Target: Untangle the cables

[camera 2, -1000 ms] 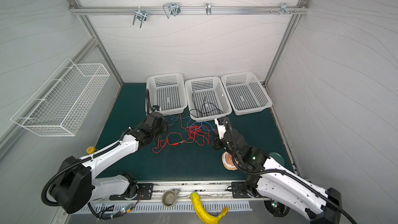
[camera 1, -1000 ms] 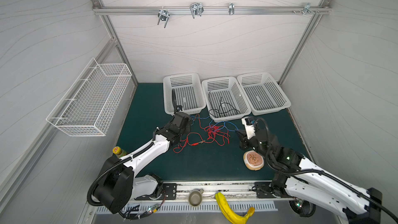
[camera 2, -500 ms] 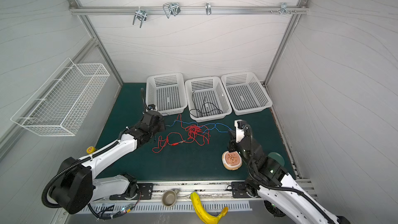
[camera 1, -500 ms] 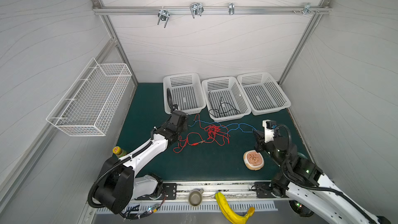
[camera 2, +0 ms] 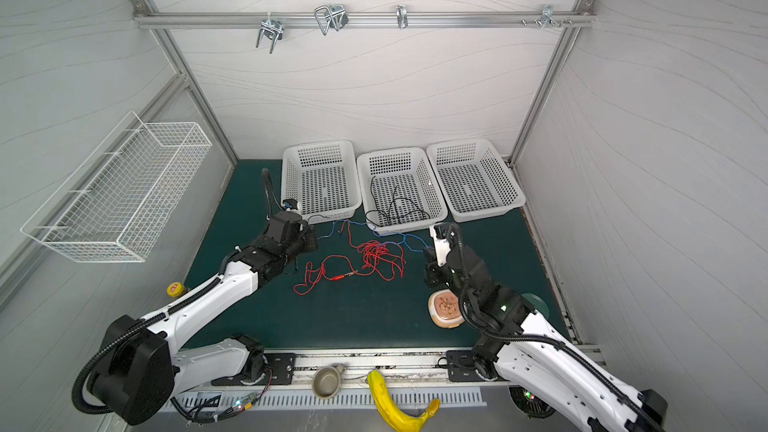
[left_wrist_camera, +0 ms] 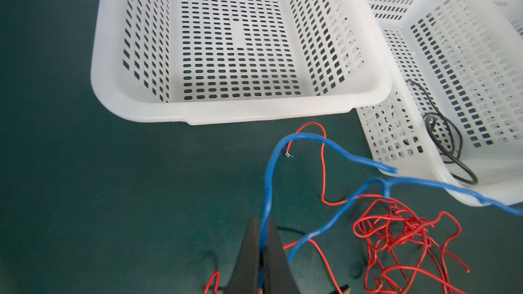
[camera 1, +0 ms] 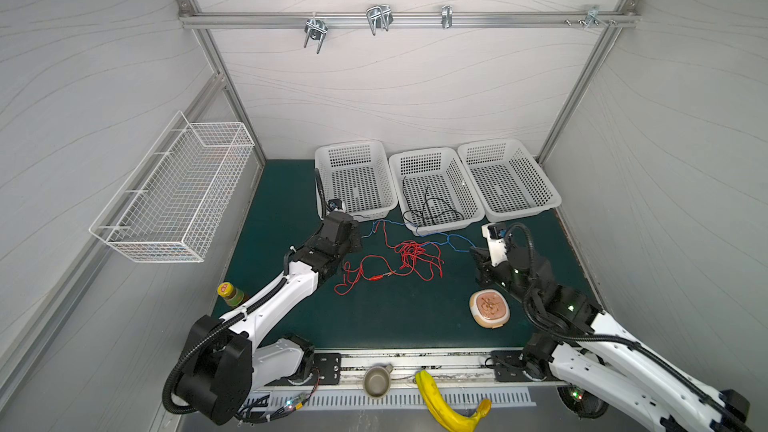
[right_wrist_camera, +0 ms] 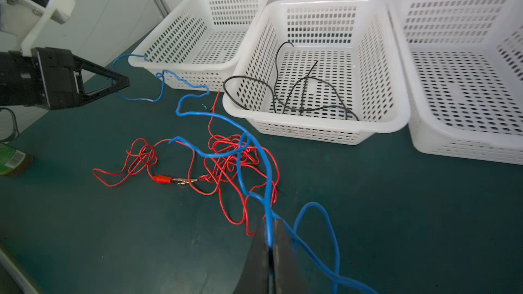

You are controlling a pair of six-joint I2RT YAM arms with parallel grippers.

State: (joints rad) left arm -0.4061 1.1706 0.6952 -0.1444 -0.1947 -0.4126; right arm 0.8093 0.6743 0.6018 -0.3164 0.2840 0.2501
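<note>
A blue cable (camera 1: 451, 237) runs across the green mat between both grippers. My left gripper (left_wrist_camera: 261, 222) is shut on one stretch of it, just in front of the left basket (camera 1: 353, 147). On another stretch my right gripper (right_wrist_camera: 270, 220) is shut, to the right of the tangle. The blue cable (right_wrist_camera: 220, 117) loops over a knotted red cable (camera 1: 411, 253), which lies on the mat and ends in a red clip (right_wrist_camera: 162, 179). A black cable (camera 1: 432, 211) lies coiled in the middle basket (camera 1: 419, 153).
A third white basket (camera 1: 515, 211) stands at the back right. A round tan object (camera 1: 489, 308) lies by the right arm, and a bottle (camera 1: 227, 292) stands beside the left arm. A banana (camera 1: 444, 405) and a cup (camera 1: 376, 380) sit off the mat's front. A wire basket (camera 1: 174, 197) hangs on the left wall.
My right gripper swung out to the right with the blue cable, then came back toward the tangle. The blue cable now lies more spread out. My left gripper has barely moved.
</note>
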